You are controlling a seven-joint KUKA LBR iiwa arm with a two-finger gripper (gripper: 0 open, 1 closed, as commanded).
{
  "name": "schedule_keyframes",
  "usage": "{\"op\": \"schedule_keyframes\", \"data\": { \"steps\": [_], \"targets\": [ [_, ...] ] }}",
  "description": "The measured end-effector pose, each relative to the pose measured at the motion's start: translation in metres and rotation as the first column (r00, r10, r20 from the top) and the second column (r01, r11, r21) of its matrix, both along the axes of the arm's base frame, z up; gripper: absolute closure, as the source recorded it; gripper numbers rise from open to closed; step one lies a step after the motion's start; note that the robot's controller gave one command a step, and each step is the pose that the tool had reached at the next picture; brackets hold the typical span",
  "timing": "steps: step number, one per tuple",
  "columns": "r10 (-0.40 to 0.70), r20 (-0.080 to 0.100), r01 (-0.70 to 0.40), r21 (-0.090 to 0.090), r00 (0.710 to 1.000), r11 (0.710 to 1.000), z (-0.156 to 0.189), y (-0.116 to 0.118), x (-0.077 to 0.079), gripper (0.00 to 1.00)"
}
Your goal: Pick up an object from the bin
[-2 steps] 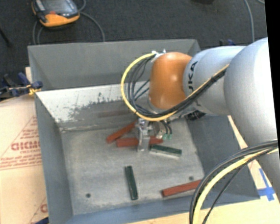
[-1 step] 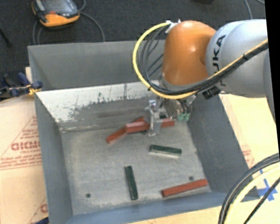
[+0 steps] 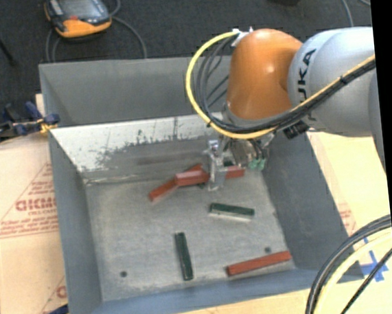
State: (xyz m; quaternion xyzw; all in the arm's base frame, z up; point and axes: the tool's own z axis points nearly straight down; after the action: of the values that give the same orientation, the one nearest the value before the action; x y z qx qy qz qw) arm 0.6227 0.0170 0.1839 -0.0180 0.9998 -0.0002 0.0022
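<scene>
One red-brown flat bar [image 3: 192, 179] lies crosswise directly under the claw [image 3: 215, 181], toward the far end of the bin floor, near the foot of the far wall. Its longer part shows to the claw's left and a short end shows to the claw's right. The claw stands upright over this bar with its tip down at the bar's level. Whether it is open, closed or gripping the bar cannot be told from this view. Item two, a second red-brown bar [image 3: 162, 190], lies just left of the first, tilted, its upper end touching or overlapping it. Which of the two cannot be told. Item three, a short green bar with a pale edge [image 3: 231, 211], lies near the claw on its near side, slightly to the right, apart from the red-brown bars. Item four, a dark green bar [image 3: 183, 256], lies farther off on the near side and to the left, set lengthwise toward the near wall. Item five, a third red-brown bar [image 3: 258, 264], lies well apart on the near side to the right, along the foot of the near wall. Container: grey metal bin [image 3: 74, 233] with sloping walls. Above the claw, the arm's orange wrist cover [image 3: 260, 74] carries looped cables.
</scene>
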Motion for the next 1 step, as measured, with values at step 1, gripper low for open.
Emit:
{"op": "schedule_keyframes", "data": {
  "steps": [1],
  "targets": [
    [0.0, -0.002, 0.0, 0.0, 1.0, 1.0, 0.002, -0.0008, -0.0009, 1.0]
  ]
}}
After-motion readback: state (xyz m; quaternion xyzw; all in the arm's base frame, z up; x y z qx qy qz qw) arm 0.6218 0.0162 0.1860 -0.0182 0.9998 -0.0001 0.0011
